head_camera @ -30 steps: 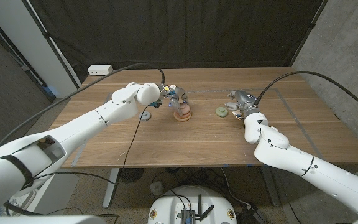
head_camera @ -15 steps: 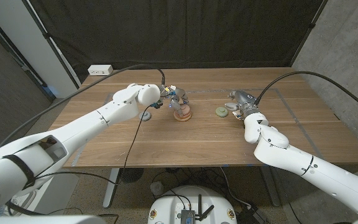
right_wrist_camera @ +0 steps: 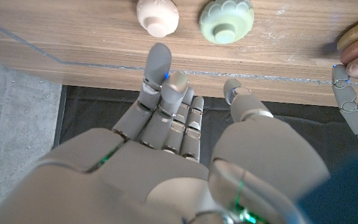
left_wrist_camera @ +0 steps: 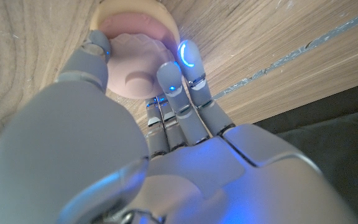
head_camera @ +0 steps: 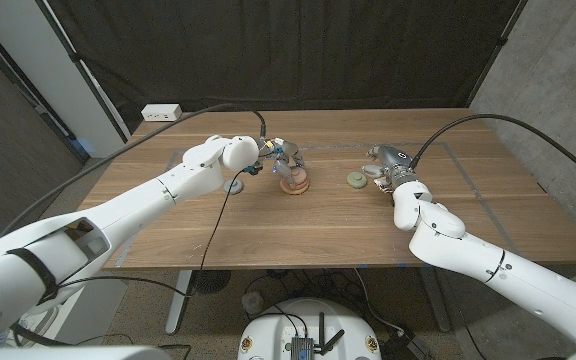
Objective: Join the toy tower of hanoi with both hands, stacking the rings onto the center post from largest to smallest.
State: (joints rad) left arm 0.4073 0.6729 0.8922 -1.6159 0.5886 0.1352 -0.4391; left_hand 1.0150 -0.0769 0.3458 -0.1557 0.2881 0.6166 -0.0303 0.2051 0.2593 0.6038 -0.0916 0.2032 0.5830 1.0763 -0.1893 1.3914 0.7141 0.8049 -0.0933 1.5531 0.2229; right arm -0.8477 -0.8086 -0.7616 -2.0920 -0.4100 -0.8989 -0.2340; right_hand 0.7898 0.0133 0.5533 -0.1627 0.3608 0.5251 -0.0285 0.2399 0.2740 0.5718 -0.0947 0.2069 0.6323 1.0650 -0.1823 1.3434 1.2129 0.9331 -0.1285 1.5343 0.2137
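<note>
Left robot hand (left_wrist_camera: 166,124) pinches a pink ring (left_wrist_camera: 138,71) over the stack (head_camera: 293,182) mid-counter (head_camera: 318,225); a tilt could unseat it from the piece below. Right robot hand (head_camera: 388,163) holds nothing, fingers apart, beside the green ring (head_camera: 354,179)

table (head_camera: 268,225) (wooden) | tower stack (head_camera: 294,182) | green ring (head_camera: 355,179) | power strip (head_camera: 161,112)

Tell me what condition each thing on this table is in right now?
Tower stack: partly built, rings on it.
Pink ring: held at the stack by the left hand.
Green ring: loose on the table.
Small peach piece: loose beside the green ring.
Right hand: open, holding nothing.
</note>
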